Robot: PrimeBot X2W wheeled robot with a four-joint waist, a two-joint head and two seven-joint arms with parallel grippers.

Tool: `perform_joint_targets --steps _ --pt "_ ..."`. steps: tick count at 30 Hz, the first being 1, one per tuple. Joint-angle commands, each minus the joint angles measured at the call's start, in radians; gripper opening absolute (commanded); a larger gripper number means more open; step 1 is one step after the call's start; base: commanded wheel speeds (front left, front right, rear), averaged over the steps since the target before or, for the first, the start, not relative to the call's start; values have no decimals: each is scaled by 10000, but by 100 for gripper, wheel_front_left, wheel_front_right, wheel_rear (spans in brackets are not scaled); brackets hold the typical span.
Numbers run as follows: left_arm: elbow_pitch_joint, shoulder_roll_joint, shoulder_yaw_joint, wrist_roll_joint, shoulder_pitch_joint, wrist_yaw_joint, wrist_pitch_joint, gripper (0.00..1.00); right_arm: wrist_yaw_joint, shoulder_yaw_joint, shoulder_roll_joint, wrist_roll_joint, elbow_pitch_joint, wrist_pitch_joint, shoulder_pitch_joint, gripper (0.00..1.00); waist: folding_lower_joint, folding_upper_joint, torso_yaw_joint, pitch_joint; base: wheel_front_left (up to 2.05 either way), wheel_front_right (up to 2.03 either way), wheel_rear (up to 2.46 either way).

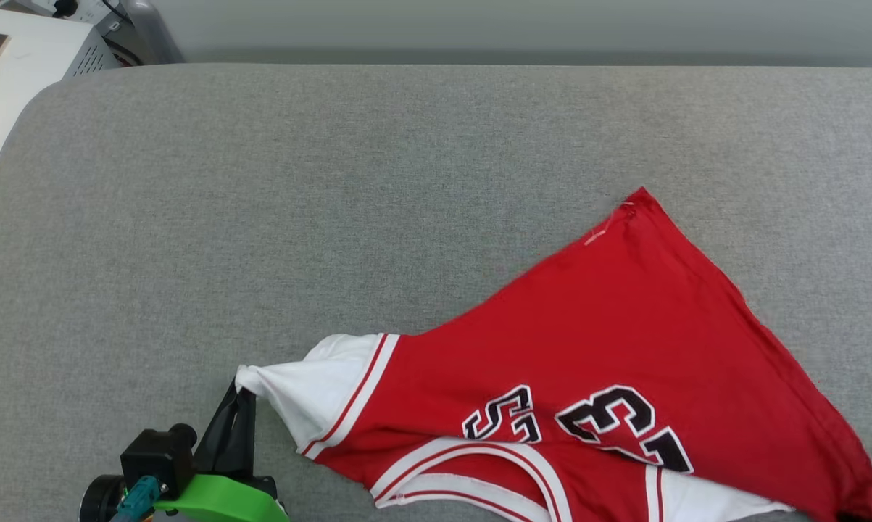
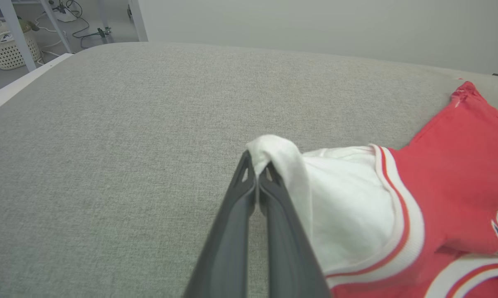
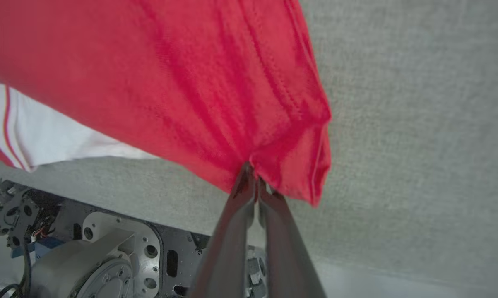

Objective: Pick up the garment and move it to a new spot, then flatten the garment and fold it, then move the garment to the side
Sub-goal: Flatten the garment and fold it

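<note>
Now both hands [image 2: 256,170] [image 3: 253,176] tight on garment [image 1: 609,326]

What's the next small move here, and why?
Probably open the right gripper to regrasp the shirt. The left gripper is shut on the white sleeve tip and the right gripper on a red corner, while the garment lies bunched at the near edge of the grey surface.

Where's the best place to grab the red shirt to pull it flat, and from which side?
Its two far ends. The left hand pinches the white sleeve tip from the left; the right hand pinches the red corner from the near right. The garment lies bunched diagonally between them, so outward pulls should stretch it.
</note>
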Motion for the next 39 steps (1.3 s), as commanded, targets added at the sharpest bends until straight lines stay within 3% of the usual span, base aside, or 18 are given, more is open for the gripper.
perform_joint_targets --steps 1,4,5,6,16,19,23,31,37,39 --pt "61 39 -7 8 67 18 -8 0 -7 -94 227 -114 79 107 287 0 0 -1 33 0 0 0 0" --pt "134 40 -50 13 38 0 -13 0 -7 -366 611 -292 110 67 544 0 0 -1 36 -30 0 0 0" --pt "151 36 -67 16 41 3 -15 0 -7 -572 745 -359 80 -49 511 24 0 -1 25 -44 0 0 0" --pt "162 34 -79 15 46 1 -17 0 -7 -725 819 -413 16 -122 457 100 0 -1 18 -60 0 0 0" --pt "-34 -7 -238 113 -155 49 -21 0 -7 -2241 500 -956 -2051 -496 -1251 100 0 -1 185 87 0 0 0" --pt "-101 -65 -336 176 -350 37 -19 0 -7 -2079 447 -1085 -2502 -321 -2396 100 0 -1 355 275 0 0 0" --pt "-178 -137 -473 261 -652 -9 -14 0 -7 -1122 360 -1330 -2507 270 -4062 100 0 -1 621 585 0 0 0" --pt "-290 -346 -739 463 -1343 -131 -68 0 -7 1895 521 -1590 -192 2870 -7872 100 0 -1 1179 1397 0 0 0" --pt "-290 -565 -921 590 -1827 -256 -119 0 -7 3308 715 -2004 1467 3422 -9524 100 0 -1 1555 2007 0 0 0" --pt "-171 -725 -985 640 -2111 -346 -154 0 -7 3823 908 -1968 2634 3151 -10077 100 0 -1 1744 2325 0 0 0"
